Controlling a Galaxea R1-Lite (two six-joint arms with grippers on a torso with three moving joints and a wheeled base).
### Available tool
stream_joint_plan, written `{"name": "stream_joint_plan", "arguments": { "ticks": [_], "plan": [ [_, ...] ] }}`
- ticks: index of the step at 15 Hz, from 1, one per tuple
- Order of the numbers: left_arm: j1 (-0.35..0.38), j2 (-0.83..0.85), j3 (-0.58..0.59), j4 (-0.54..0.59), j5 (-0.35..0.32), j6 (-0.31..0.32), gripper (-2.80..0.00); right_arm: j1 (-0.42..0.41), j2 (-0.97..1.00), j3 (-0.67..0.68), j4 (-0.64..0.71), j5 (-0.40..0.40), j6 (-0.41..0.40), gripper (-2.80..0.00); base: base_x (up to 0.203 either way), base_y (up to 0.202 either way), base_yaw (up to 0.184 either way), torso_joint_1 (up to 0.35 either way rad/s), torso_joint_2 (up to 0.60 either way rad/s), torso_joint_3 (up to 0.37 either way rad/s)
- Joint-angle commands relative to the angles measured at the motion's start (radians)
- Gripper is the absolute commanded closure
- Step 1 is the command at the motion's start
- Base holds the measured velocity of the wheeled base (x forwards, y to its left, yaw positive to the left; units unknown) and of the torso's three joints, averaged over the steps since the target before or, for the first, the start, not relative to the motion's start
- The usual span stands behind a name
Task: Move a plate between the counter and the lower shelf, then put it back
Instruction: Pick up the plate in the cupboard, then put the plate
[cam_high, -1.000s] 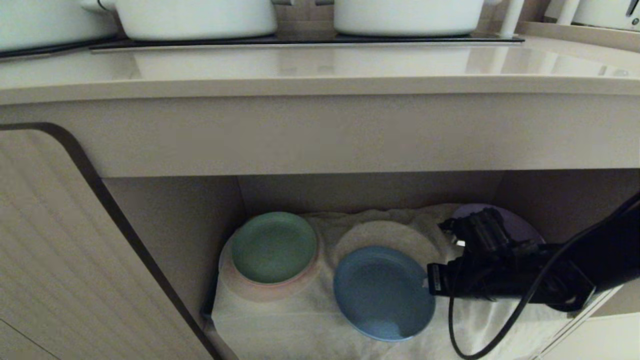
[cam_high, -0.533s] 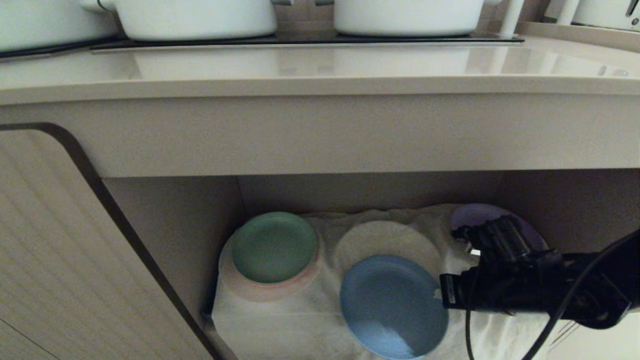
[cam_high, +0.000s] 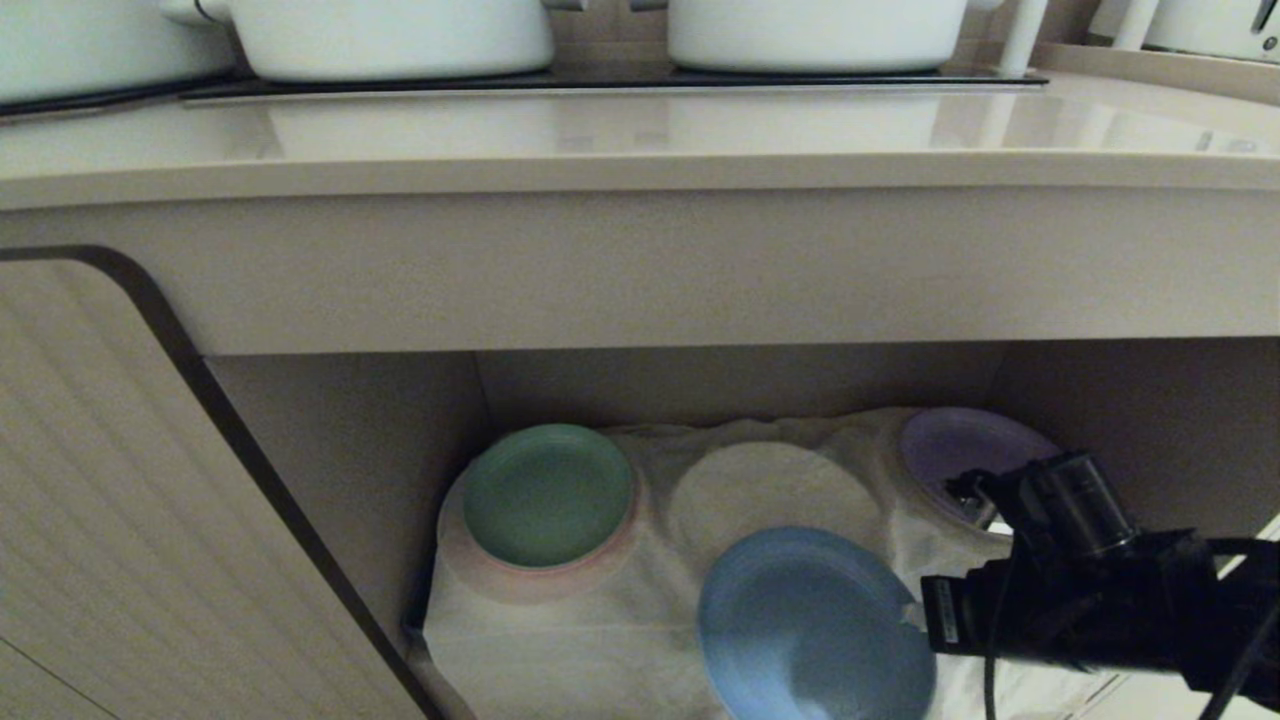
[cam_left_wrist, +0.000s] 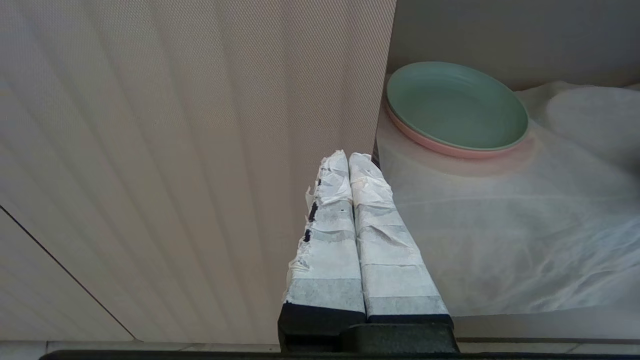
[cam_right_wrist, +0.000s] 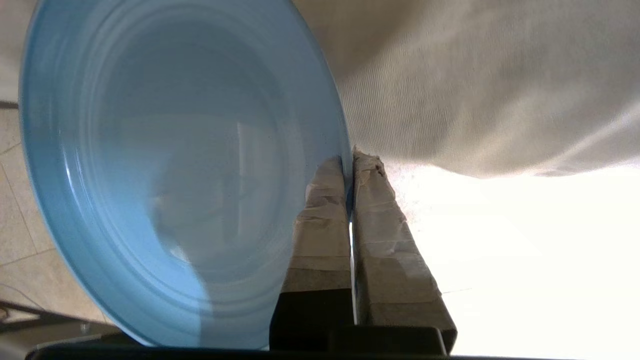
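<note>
in the lower shelf (cam_high: 350, 440) i see the green plate (cam_high: 547, 492) on a pink one at left, my left gripper (cam_left_wrist: 348, 162) clenched empty nearby; the light-blue plate (cam_high: 815, 630) sits at the shelf's front edge, right gripper (cam_right_wrist: 348, 162) pinching its rim, purple plate (cam_high: 950, 450) behind.

The right gripper (cam_right_wrist: 350, 160) was clamped on the rim of the plate (cam_right_wrist: 165, 175), one tape-wrapped finger (cam_right_wrist: 322, 235) lying on the plate's inner face and the other finger (cam_right_wrist: 387, 250) behind the rim. The light-blue plate filled about the left half of the view, its shallow concentric rings showing and a dim reflection across its centre. Behind the plate, on the gripper's side, hung a wrinkled white cloth (cam_right_wrist: 475, 90), brightly lit and washed out near the fingers. Past the plate's far edge, pale floor tiles (cam_right_wrist: 15, 220) were visible.
</note>
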Motion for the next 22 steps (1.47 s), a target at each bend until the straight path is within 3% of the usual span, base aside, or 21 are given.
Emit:
{"name": "stream_joint_plan", "arguments": {
  "ticks": [1, 5, 14, 22],
  "plan": [
    [0.000, 0.000, -0.001, -0.001, 0.000, -0.001, 0.00, -0.001, -0.061, 0.034, 0.001, 0.000, 0.002, 0.00, 0.000, 0.000, 0.000, 0.000, 0.00, 0.000],
    [0.000, 0.000, 0.000, -0.001, 0.000, -0.001, 0.00, -0.001, -0.125, 0.095, 0.010, -0.038, 0.001, 0.00, 0.000, 0.000, 0.000, 0.000, 0.00, 0.000],
    [0.000, 0.000, 0.000, -0.001, 0.000, -0.001, 0.00, -0.022, -0.308, 0.180, 0.122, -0.043, -0.001, 0.00, 0.000, 0.000, 0.000, 0.000, 0.00, 0.000],
    [0.000, 0.000, 0.000, -0.001, 0.000, -0.001, 0.00, -0.023, -0.440, 0.217, 0.231, -0.175, -0.031, 0.00, 0.000, 0.000, 0.000, 0.000, 0.00, 0.000]
  ]
}}
